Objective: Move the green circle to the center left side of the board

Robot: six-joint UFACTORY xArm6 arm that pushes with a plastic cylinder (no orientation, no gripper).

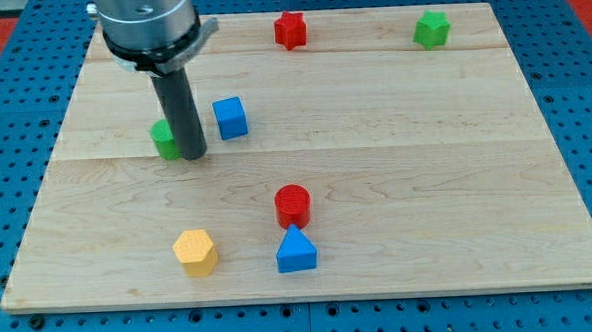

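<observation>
The green circle point(163, 140) sits at the view's left of the wooden board point(396, 172), about mid-height, partly hidden behind my rod. My tip point(194, 151) rests on the board touching the circle's right side. A blue cube point(231, 118) stands just right of the rod, apart from it.
A red star point(290, 30) and a green star point(431, 29) lie near the view's top edge. A red cylinder point(293, 205), a blue triangle point(296, 251) and a yellow hexagon point(195, 251) sit toward the view's bottom. Blue pegboard surrounds the board.
</observation>
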